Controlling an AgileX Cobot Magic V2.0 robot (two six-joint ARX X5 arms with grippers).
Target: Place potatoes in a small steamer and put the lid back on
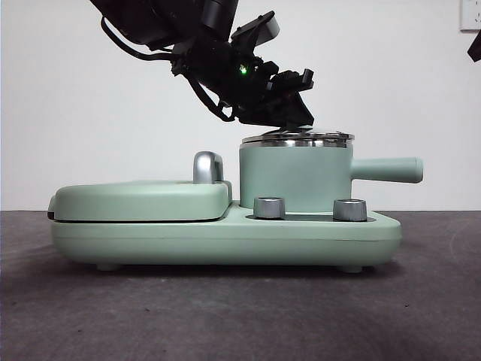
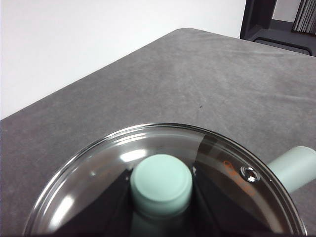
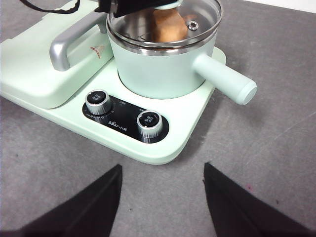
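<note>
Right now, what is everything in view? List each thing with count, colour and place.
steamer: one, mint green with steel rim, on the cooker base, side handle sticking out.
lid: one, clear glass, seated on the steamer.
potato: one, orange-brown, inside the steamer under the lid.
griddle cover: one, mint green with chrome handle, shut, beside the steamer.
dials: two, silver, on the base's front panel.
table: one, dark grey.
left pincer: black, closed on the lid's knob.
right pincer: black, open, over the table before the base.
</note>
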